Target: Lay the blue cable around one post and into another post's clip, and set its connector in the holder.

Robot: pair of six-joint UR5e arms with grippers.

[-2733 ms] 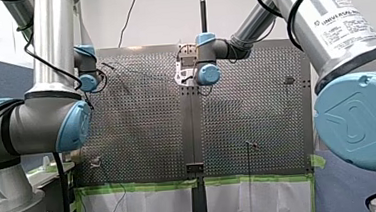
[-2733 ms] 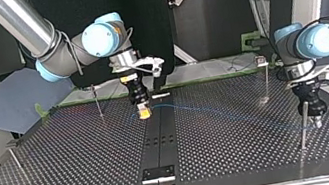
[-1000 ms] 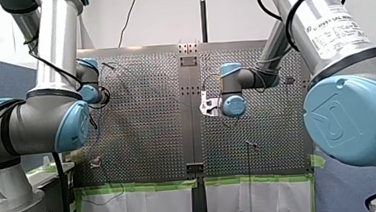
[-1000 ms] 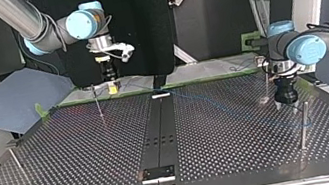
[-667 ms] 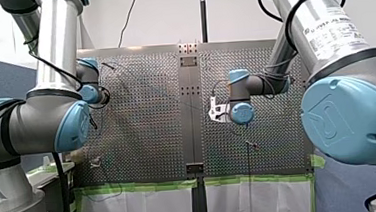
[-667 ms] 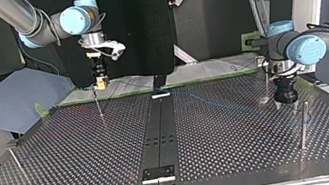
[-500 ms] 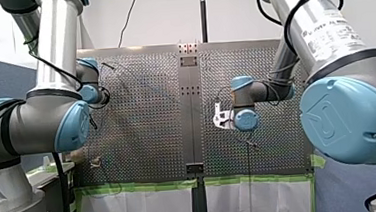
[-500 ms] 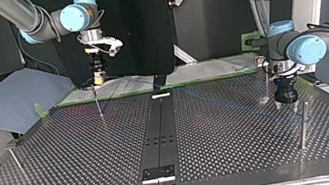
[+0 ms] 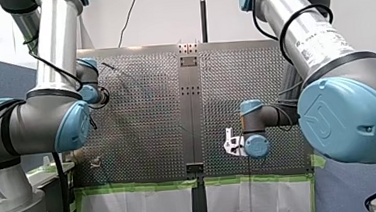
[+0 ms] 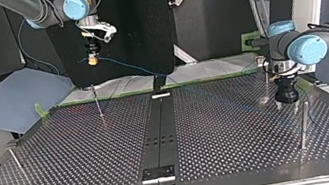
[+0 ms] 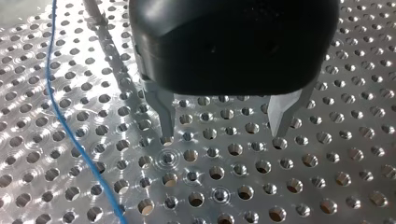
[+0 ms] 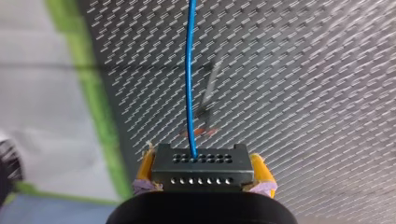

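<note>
Right end effector [image 12: 204, 165] grips connector [image 12: 203, 173]; blue cable [image 12: 189, 79] runs straight ahead toward worktop [image 12: 303, 70]. Left end effector [image 11: 224, 128] stands spread, empty, cable alongside.

My right gripper [image 12: 203, 172] is clamped on the connector [image 12: 201, 164] — a dark block with two rows of small holes — with its yellow pads [image 12: 146, 169] pressed against both ends. The blue cable [image 12: 189, 70] leaves the connector's upper row and runs straight ahead over the perforated table [image 12: 303, 70]. Just beside the cable a thin post [image 12: 208, 91] shows, blurred. Green tape [image 12: 98, 102] edges the table.
</note>
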